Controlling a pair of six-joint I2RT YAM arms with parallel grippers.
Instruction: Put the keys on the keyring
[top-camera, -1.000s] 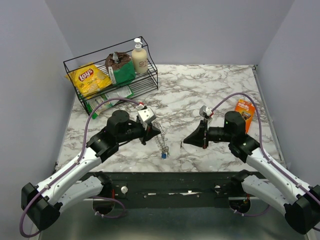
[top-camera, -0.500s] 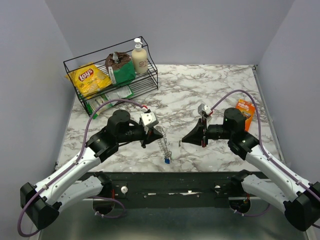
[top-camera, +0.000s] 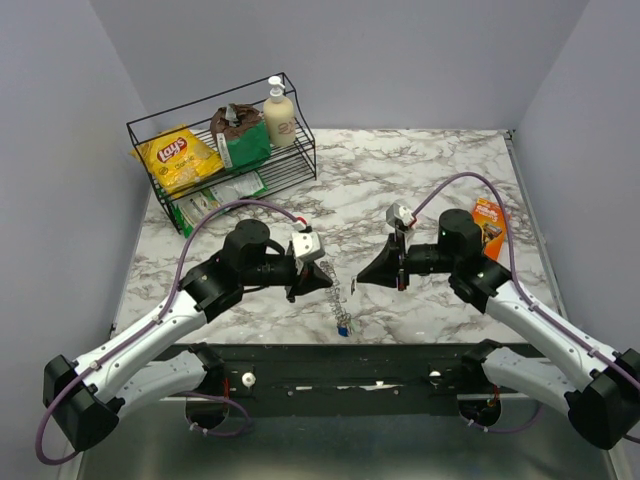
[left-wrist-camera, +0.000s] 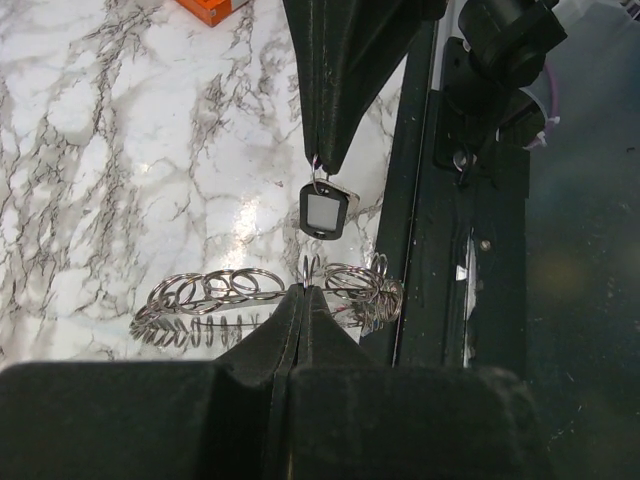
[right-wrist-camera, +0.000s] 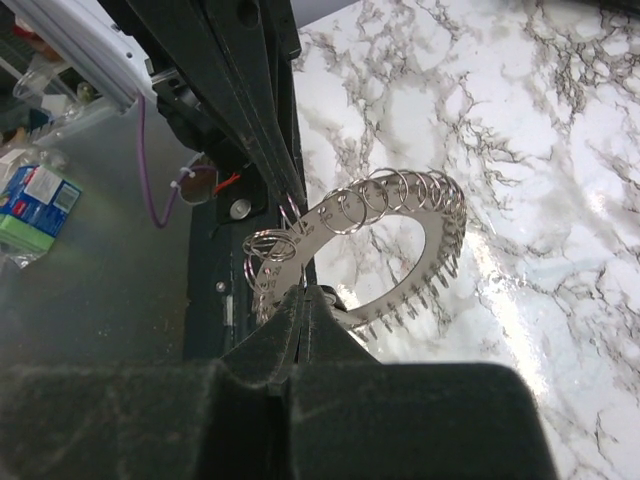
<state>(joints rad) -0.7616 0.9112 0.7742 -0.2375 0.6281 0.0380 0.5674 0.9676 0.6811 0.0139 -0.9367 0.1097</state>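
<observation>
The keyring (top-camera: 338, 305) is a flat silvery ring with many small split rings along its rim. It hangs from my left gripper (top-camera: 326, 281), which is shut on one of the small rings (left-wrist-camera: 305, 290). A blue key (top-camera: 343, 330) dangles at the keyring's lower end. My right gripper (top-camera: 360, 283) faces the left one, tips close together. It is shut on a small key with a dark head (left-wrist-camera: 323, 212), held just right of the keyring (left-wrist-camera: 215, 295). In the right wrist view, the keyring (right-wrist-camera: 320, 235) hangs just beyond my right gripper (right-wrist-camera: 305, 290).
A black wire rack (top-camera: 150, 128) at the back left holds a yellow chips bag (top-camera: 178, 157), a brown bag (top-camera: 238, 135) and a soap bottle (top-camera: 278, 112). An orange packet (top-camera: 489, 218) lies right of the right arm. The table's dark front rail (top-camera: 330, 352) runs just below the grippers.
Both grippers have moved toward each other. The left one carried the keyring to the right and the right one brought its key left, so the tips now nearly meet.
</observation>
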